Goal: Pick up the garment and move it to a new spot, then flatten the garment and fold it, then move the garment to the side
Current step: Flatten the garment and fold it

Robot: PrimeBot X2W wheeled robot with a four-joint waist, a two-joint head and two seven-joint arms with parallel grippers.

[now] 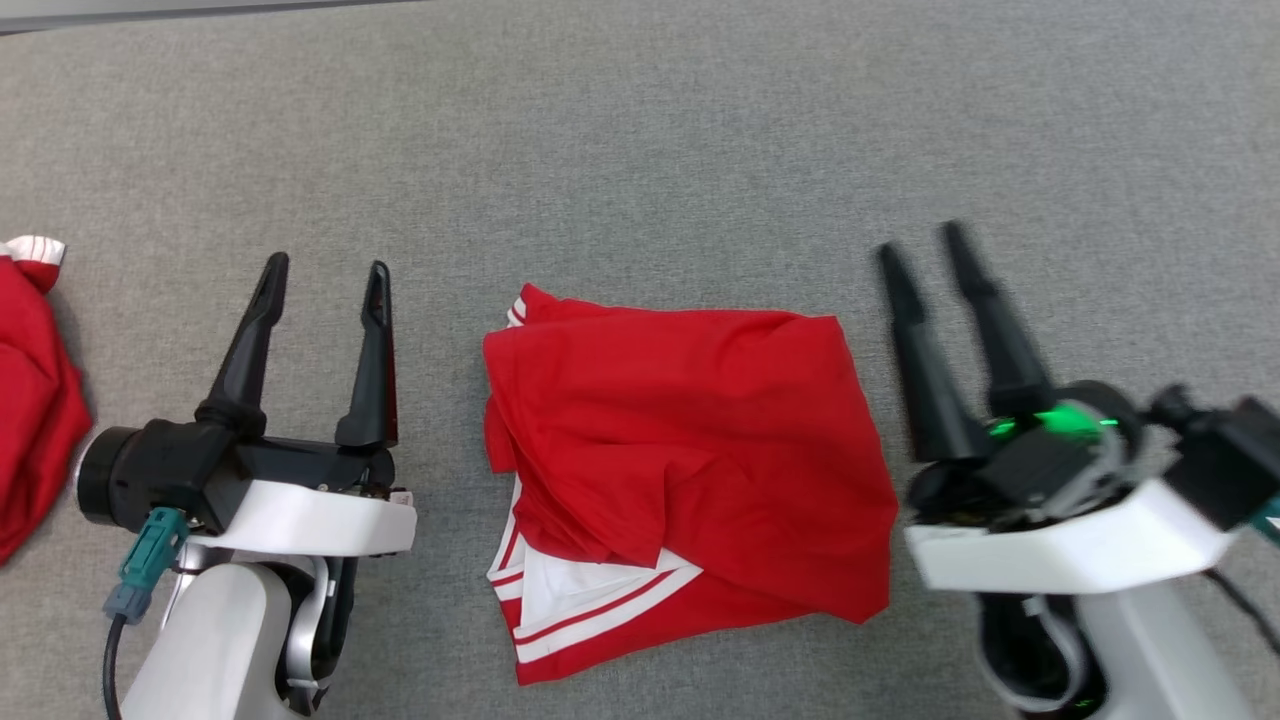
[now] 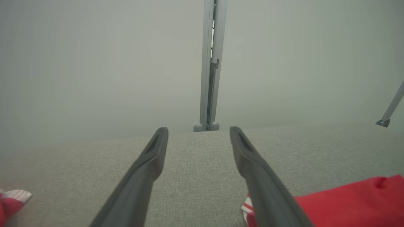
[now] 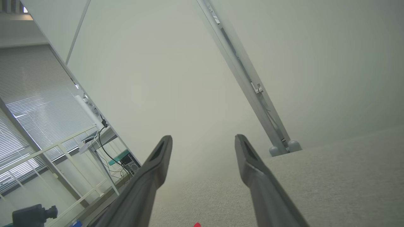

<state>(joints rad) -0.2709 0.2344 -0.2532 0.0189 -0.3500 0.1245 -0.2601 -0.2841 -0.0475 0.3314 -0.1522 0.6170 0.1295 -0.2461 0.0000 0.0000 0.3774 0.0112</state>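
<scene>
Lying well left of garment (image 1: 690, 450): red cloth (image 1: 35, 400)

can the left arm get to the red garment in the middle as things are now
Probably yes: the left gripper, fingers spread, sits just beside the red garment, with only grey surface between them and nothing lying on it.

Jaws apart: left gripper (image 1: 328, 262), right gripper (image 1: 920, 240)

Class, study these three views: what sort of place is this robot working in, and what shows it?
Probably an indoor lab or office test room: a grey cloth-covered table backed by pale panels, window blinds, and a cluttered desk off to one side.
</scene>
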